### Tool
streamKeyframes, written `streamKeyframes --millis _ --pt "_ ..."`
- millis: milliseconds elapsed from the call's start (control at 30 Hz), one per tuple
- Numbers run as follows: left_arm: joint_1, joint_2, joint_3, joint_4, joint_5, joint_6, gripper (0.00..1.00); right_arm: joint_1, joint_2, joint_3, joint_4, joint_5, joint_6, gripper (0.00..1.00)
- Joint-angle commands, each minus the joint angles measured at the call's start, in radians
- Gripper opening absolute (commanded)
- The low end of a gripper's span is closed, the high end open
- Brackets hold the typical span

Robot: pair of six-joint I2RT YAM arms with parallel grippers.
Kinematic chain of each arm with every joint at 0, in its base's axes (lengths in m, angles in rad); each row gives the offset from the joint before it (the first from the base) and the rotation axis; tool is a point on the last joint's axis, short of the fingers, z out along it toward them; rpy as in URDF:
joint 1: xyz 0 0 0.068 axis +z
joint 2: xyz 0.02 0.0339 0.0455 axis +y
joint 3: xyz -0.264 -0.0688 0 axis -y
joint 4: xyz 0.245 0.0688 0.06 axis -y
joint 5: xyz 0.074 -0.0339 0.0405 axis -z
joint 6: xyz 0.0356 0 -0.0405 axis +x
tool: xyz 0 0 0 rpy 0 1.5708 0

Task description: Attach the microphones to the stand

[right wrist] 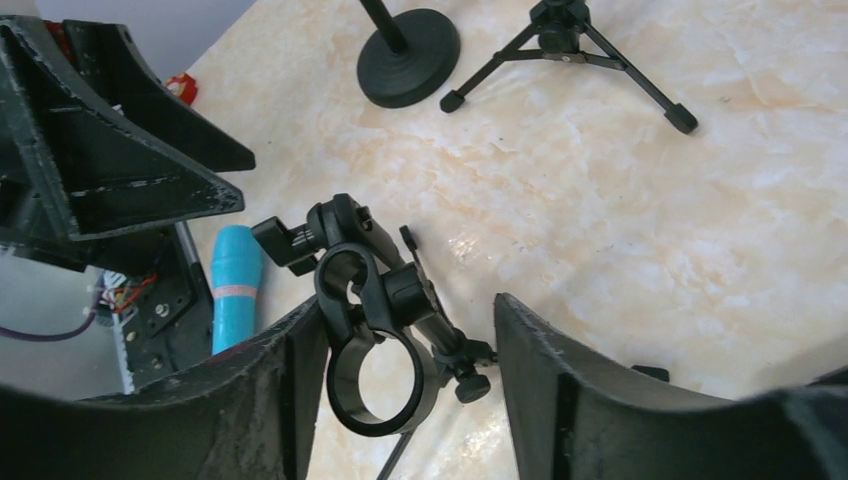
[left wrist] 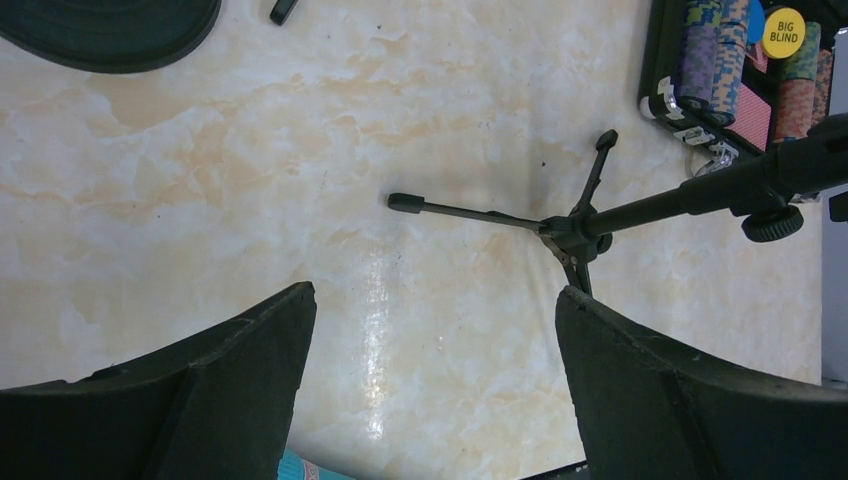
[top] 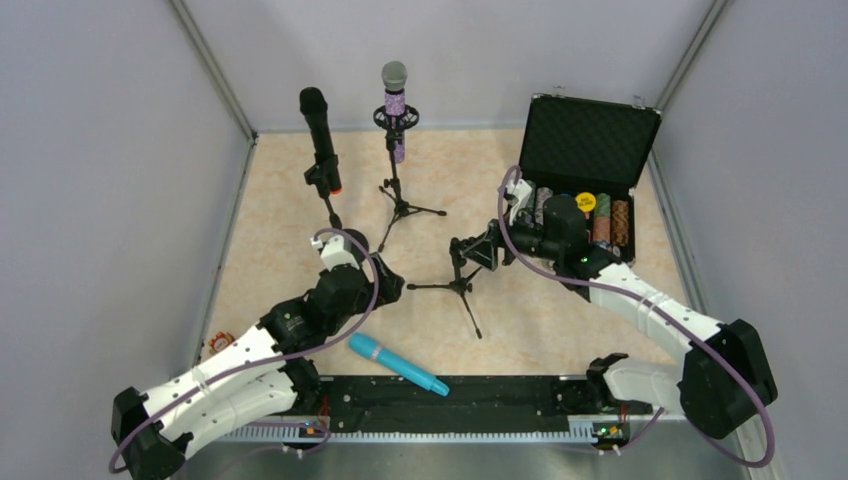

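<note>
My right end effector point(right wrist: 405, 302) is open around the clip point(right wrist: 365, 335) of the empty stand point(top: 458, 283). The clip's ring sits close against one finger, with a clear gap to the other. My left end effector point(left wrist: 435, 295) hangs wide open and holds nothing, just left of that stand's feet.

The cyan microphone point(top: 397, 364) lies flat on the tabletop point(top: 290, 220), nearer my bases than the stand and just beside my left arm. Behind and left of the stand, the purple microphone point(top: 395, 108) and black microphone point(top: 320, 135) sit upright in their own holders. An open chip case point(top: 590, 135) stands behind and right of it.

Far left of the stand is a small orange thing point(top: 217, 345) that I cannot make out. My left wrist view cuts the cyan microphone to a sliver.
</note>
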Motion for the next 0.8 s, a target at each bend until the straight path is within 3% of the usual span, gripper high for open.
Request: streamKeyframes --millis 0,567,767 --pt "-0.002 -0.016 0.042 -0.029 0.038 -0.052 0.94 0.009 -0.048 0.036 -0.004 0.043 -0.048 0.64" --pt "-0.002 -0.033 0.063 -0.157 0.183 -0.119 0.96 0.008 -0.093 0.089 -0.044 -0.024 0.021 0.75" --pt "-0.002 -0.04 0.068 -0.192 0.263 -0.129 0.96 0.006 -0.059 0.163 -0.241 0.057 0.11 0.75"
